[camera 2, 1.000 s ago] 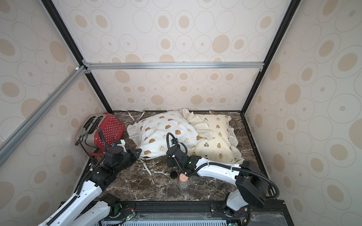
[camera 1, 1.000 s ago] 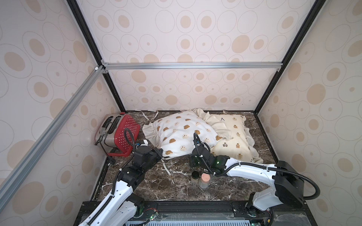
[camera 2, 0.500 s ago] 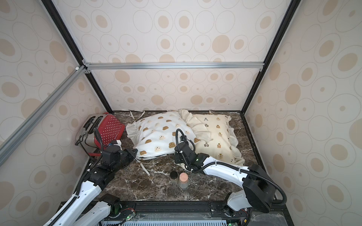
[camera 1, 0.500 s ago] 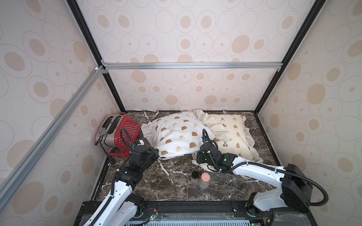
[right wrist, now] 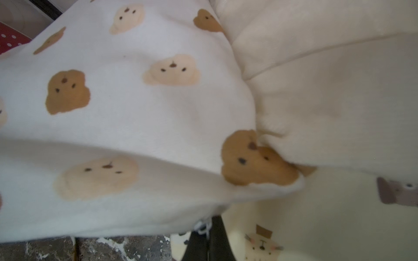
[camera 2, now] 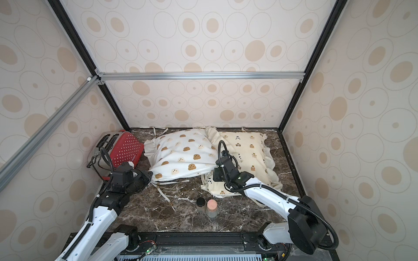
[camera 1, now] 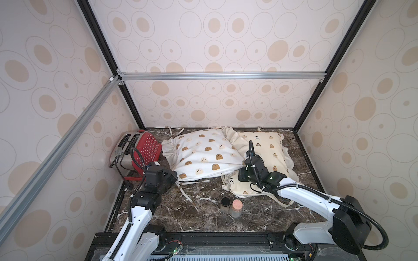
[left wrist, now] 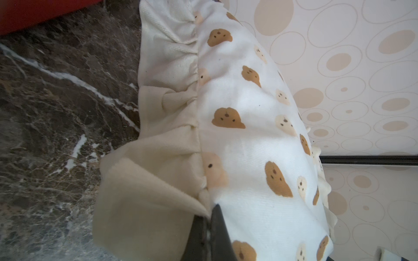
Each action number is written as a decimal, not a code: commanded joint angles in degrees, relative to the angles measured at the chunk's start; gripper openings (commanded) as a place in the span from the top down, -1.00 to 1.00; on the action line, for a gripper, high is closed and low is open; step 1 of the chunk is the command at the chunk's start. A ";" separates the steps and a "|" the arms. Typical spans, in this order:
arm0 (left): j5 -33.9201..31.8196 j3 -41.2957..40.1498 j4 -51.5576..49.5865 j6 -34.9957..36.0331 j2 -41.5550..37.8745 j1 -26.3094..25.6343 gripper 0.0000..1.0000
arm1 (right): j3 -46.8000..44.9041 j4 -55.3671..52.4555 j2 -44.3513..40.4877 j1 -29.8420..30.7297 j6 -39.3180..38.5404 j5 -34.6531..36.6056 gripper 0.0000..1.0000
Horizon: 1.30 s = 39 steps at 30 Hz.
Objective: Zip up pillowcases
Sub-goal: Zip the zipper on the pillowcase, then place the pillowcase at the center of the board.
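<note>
Marble tabletop (camera 1: 203, 217), walled on three sides, carries both pillows at the back, where the white pillow (camera 1: 203, 156) lies against the cream pillow (camera 1: 267, 146). The left gripper (left wrist: 209, 218) is clamped on the white pillow's near ruffled corner. The right gripper (right wrist: 207, 227) pinches the zip's pull tab.

Judged step: drawing the zip slider along the near edge.

Next move: release the pull tab and the corner.

A toaster (camera 1: 144, 149) and two jars (camera 1: 235, 208) bound the free front area.

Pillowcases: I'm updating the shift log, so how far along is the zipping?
Done: nothing I can confirm; no closed zipper shows in any view. In hand: the white pillowcase, with the left pincer shut on its ruffled near corner and the right pincer shut on the zip's pull tab. Left: finishing it, then the cream-yellow pillowcase, which lies beside it with no pincer gripping it.
</note>
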 commanded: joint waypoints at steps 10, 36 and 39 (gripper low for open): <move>-11.38 12.51 -3.69 6.09 4.92 1.06 1.00 | 11.89 -8.99 3.05 -2.73 -4.55 -7.29 1.00; -11.63 29.07 -4.01 16.17 30.33 12.34 1.00 | 29.29 -2.14 32.23 20.87 -1.63 -9.69 1.00; -11.52 29.17 -7.52 15.22 31.70 12.34 1.00 | 28.79 -0.82 33.80 20.95 -0.68 -11.38 0.94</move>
